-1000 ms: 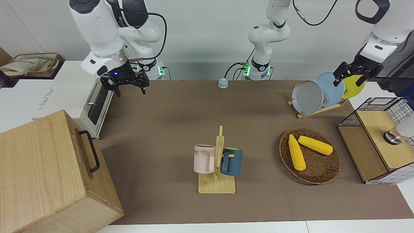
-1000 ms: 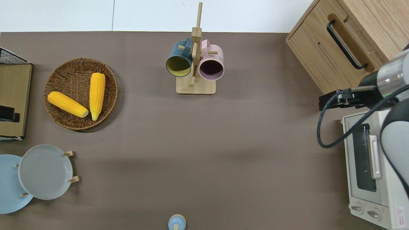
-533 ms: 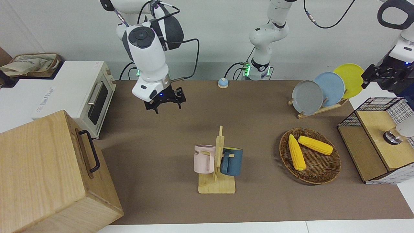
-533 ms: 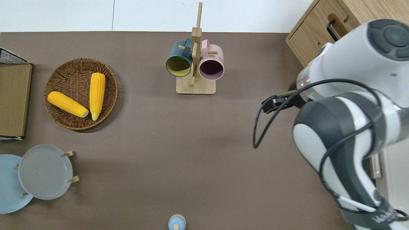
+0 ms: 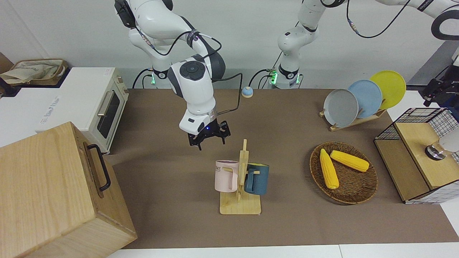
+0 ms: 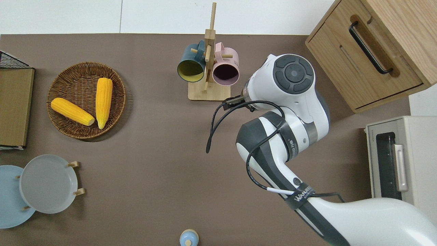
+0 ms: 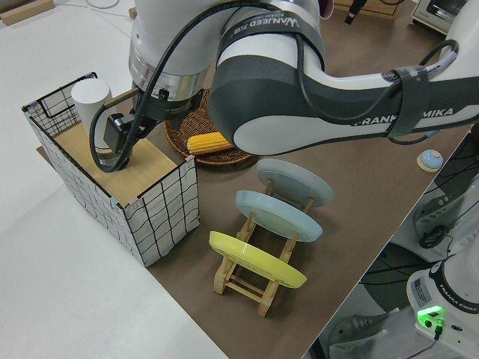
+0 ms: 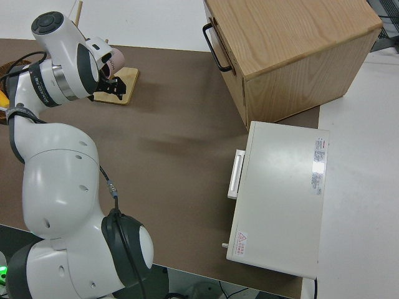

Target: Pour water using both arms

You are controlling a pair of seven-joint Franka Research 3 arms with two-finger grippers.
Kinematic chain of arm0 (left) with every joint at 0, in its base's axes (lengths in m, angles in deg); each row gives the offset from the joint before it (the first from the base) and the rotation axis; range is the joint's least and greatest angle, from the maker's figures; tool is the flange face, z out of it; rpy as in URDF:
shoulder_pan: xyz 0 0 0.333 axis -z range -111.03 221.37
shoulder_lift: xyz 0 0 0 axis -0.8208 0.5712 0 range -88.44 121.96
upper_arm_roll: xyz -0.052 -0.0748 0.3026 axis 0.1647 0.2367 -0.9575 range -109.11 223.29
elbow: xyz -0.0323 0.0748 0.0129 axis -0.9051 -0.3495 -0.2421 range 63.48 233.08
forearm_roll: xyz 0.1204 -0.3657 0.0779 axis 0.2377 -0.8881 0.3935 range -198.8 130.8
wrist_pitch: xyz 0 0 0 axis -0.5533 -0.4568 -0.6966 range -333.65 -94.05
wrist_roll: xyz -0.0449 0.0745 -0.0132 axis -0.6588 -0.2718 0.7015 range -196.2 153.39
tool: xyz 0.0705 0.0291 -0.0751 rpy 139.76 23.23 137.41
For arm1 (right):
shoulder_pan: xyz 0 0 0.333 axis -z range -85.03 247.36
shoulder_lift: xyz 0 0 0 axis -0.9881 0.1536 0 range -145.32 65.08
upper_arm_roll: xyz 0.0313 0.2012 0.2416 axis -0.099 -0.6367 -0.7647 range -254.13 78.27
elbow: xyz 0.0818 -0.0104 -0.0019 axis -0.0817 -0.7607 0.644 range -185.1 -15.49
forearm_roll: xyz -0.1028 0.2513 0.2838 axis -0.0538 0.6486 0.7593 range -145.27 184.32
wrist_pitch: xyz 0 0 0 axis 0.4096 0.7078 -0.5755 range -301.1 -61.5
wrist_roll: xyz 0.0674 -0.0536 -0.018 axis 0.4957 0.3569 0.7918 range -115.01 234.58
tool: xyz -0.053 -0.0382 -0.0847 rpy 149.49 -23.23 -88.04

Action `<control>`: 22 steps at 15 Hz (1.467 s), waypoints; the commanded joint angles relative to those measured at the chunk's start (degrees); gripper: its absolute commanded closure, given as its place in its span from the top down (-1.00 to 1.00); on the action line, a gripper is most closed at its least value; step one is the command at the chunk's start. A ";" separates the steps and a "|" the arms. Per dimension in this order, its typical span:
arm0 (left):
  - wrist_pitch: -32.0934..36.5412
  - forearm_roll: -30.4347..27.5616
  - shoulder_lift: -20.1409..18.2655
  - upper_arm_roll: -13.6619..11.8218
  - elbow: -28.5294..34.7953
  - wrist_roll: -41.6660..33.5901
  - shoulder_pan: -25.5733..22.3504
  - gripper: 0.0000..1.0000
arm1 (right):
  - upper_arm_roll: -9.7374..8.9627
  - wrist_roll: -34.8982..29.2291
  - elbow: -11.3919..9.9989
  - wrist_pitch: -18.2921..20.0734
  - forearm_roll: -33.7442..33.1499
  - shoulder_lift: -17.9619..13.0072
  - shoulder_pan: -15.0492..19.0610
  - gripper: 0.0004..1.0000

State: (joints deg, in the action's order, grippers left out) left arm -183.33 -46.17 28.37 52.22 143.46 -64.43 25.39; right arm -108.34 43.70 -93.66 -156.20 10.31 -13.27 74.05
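— Arms: where are the two found?
— The right pincer (image 5: pixel 208 137) is held with fingers parted and nothing between them, over the brown worktop (image 5: pixel 172 172) just beside the mug rack (image 5: pixel 241 200). A pink mug (image 5: pixel 226 175) and a blue mug (image 5: pixel 256 178) are hung on that rack.
— And the left pincer (image 5: pixel 438 90)?
— It is raised at the wire-sided shelf (image 5: pixel 417 157), where a white cup (image 7: pixel 91 105) is stood; its fingers are parted. Two corn cobs (image 5: pixel 328 168) are laid in a basket (image 5: pixel 355 191).
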 commanded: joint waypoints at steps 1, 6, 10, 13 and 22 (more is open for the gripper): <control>-7.41 -4.43 2.18 0.56 -0.11 -2.15 -0.81 1.00 | 0.10 -3.77 1.62 -5.41 -5.37 1.62 -0.53 0.94; -14.26 -15.14 6.40 0.65 -0.02 -5.92 -1.34 1.00 | 0.11 -8.87 3.20 -13.42 -12.66 3.46 -1.41 0.92; -18.22 -22.71 8.60 1.62 -0.02 -6.28 -0.81 1.00 | 0.28 -9.23 5.14 -14.56 -16.95 4.43 -2.02 0.60; -22.88 -22.98 10.35 3.11 -0.20 -7.50 -0.63 1.00 | 0.54 -9.23 5.14 -15.18 -21.61 4.52 -1.76 -0.02; -25.88 -26.48 11.68 4.26 -0.29 -9.27 -1.25 0.13 | 0.46 -9.41 5.23 -17.64 -21.98 5.14 -1.14 -1.00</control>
State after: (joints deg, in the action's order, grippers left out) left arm -207.60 -68.89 39.17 55.85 143.50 -71.91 24.75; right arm -107.24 35.65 -89.70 -172.64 -10.31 -9.38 72.57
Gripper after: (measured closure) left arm 0.110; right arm 0.952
